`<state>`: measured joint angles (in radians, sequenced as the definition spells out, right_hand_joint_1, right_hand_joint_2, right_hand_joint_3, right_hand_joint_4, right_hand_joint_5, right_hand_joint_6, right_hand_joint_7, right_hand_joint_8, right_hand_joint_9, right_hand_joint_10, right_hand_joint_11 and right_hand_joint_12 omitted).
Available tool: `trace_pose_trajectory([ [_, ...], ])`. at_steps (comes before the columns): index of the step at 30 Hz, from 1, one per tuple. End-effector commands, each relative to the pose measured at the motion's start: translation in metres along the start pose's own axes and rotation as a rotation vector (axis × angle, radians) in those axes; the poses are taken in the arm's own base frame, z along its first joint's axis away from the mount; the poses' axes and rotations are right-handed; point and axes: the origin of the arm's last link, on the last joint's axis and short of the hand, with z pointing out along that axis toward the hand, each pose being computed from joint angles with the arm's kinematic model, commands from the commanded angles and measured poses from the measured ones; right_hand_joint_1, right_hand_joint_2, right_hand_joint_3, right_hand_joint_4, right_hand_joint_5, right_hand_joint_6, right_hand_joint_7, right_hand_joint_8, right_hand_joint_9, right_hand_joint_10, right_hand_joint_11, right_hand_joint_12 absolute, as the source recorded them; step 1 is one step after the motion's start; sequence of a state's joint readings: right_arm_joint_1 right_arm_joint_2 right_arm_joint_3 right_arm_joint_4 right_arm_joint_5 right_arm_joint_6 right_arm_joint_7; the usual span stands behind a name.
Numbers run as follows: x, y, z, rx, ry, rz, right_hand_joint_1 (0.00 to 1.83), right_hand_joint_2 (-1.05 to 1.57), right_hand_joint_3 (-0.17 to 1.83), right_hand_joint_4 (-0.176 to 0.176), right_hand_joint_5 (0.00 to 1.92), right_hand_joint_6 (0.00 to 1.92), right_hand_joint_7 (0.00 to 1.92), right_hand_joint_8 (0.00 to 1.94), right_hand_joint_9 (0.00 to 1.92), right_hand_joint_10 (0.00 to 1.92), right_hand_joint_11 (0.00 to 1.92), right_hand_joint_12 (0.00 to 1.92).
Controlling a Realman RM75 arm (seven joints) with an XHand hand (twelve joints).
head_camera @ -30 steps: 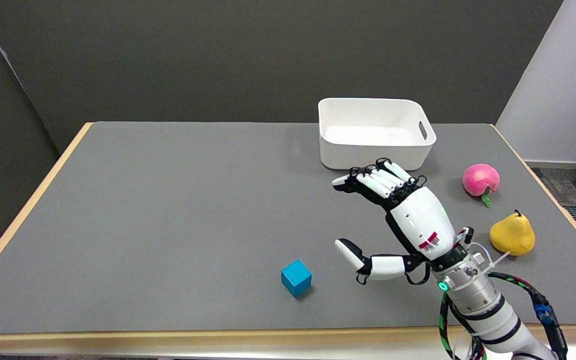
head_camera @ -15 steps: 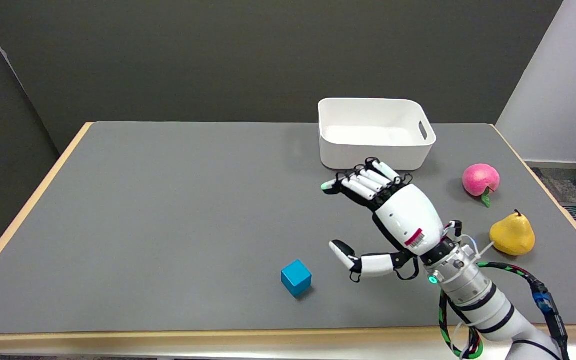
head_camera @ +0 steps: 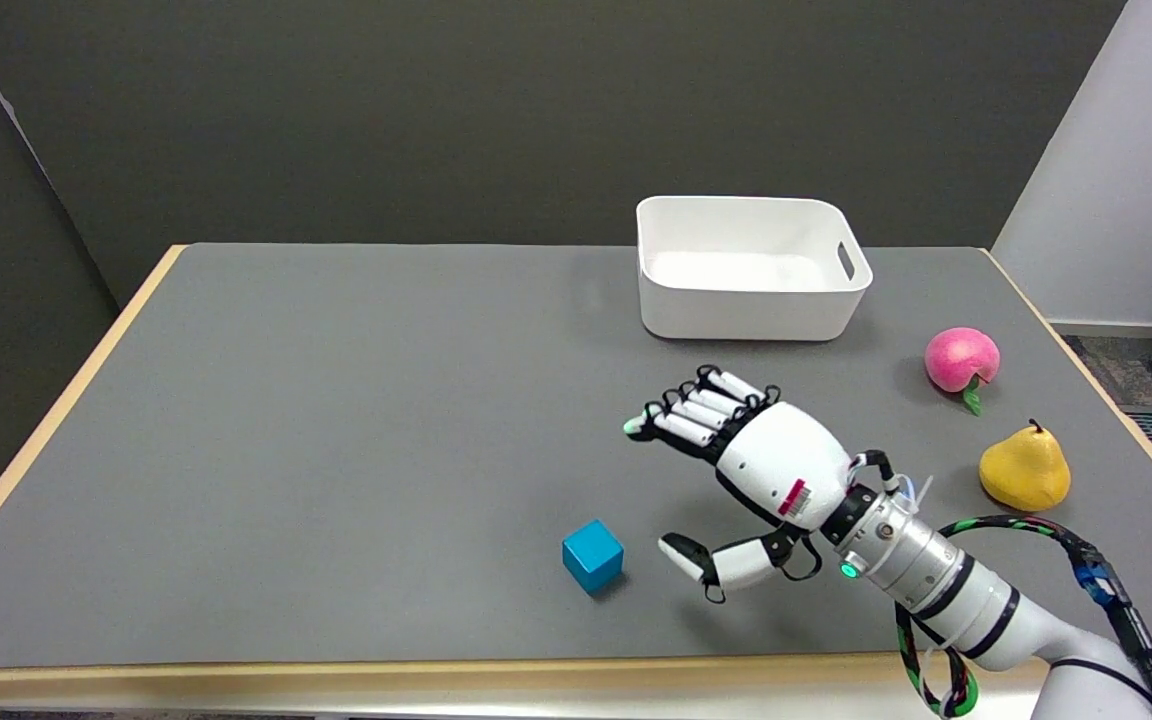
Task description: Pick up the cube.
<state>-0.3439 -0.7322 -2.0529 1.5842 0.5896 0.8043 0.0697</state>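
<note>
hovering just right of the blue cube [head_camera: 593, 556], robot hand [head_camera: 748, 480] splays its fingers, holding nothing.

My right hand [head_camera: 751, 470], lower right of frame: glossy white shell over the back, white finger segments with black linkages between them, dark fingertip pads. Red-and-white barcode sticker near the wrist edge of the shell. Wrist [head_camera: 896, 560] is a silver metal cylinder with black rings and a small green light. A green, red and black braided cable [head_camera: 1026, 525] loops beside the white forearm [head_camera: 1026, 625].
</note>
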Motion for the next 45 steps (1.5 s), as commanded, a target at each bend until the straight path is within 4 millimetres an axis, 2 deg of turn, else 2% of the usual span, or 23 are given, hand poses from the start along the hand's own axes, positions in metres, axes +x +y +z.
trace_pose_trajectory([
  [1,-0.016,0.0,0.005,0.041,-0.23,-0.06,0.62,0.59,0.89,0.018,0.3,0.54,0.38,0.45,0.31,0.94,0.09,1.27],
  [16,-0.001,-0.026,0.015,0.098,-0.209,-0.048,0.64,0.59,0.89,0.006,0.3,0.54,0.38,0.45,0.31,0.94,0.1,1.28],
  [36,-0.013,-0.037,0.051,0.071,-0.215,0.004,0.67,0.6,0.89,-0.006,0.32,0.56,0.39,0.47,0.31,0.95,0.11,1.29],
  [45,-0.02,-0.043,0.056,0.061,-0.235,0.024,0.69,0.59,0.92,-0.01,0.32,0.6,0.4,0.5,0.34,0.95,0.11,1.31],
])
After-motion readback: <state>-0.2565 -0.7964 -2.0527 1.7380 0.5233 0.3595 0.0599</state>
